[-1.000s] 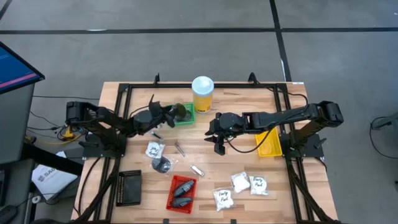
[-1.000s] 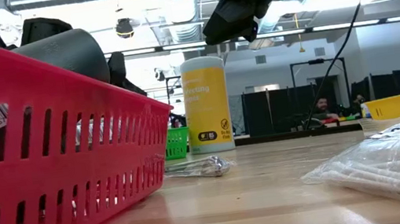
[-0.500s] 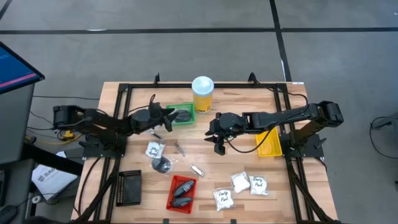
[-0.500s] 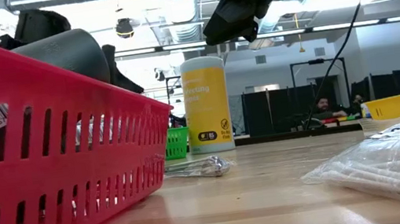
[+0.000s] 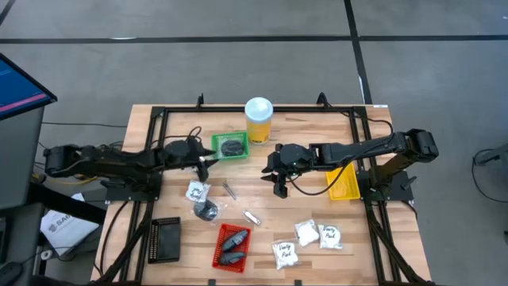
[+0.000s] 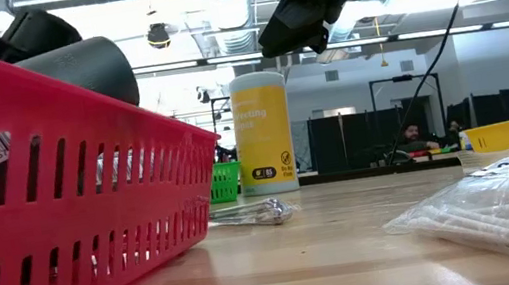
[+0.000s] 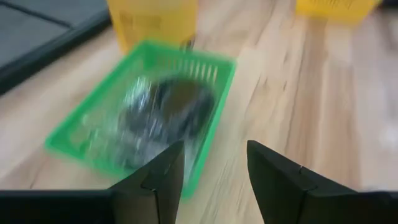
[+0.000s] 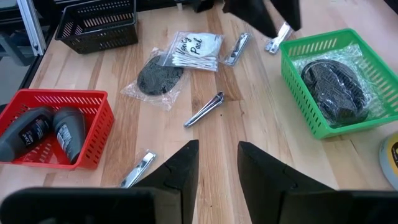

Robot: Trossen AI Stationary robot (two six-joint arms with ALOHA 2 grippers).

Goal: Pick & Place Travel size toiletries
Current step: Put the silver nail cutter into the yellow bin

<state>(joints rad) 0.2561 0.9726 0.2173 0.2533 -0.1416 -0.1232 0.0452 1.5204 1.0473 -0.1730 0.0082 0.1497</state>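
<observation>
Toiletries lie scattered over the bench (image 5: 159, 127): at the left, the left gripper (image 5: 200, 158) hangs beside the green tray (image 5: 216, 144), its fingers (image 7: 163, 177) apart and empty, with a bagged dark puck (image 5: 232, 147) lying in the tray. Further to the front sit a sachet (image 5: 197, 191), a second puck (image 5: 205, 210), silvery tools (image 5: 229, 190) and the red tray (image 5: 221, 248) with two bottles (image 5: 232, 238), while the right gripper (image 5: 279, 184) hovers mid-bench, fingers (image 8: 180, 171) parted and empty. The risk, I judge, is the left fingers catching the tray rim or the puck's loose wrap and dragging it off.
</observation>
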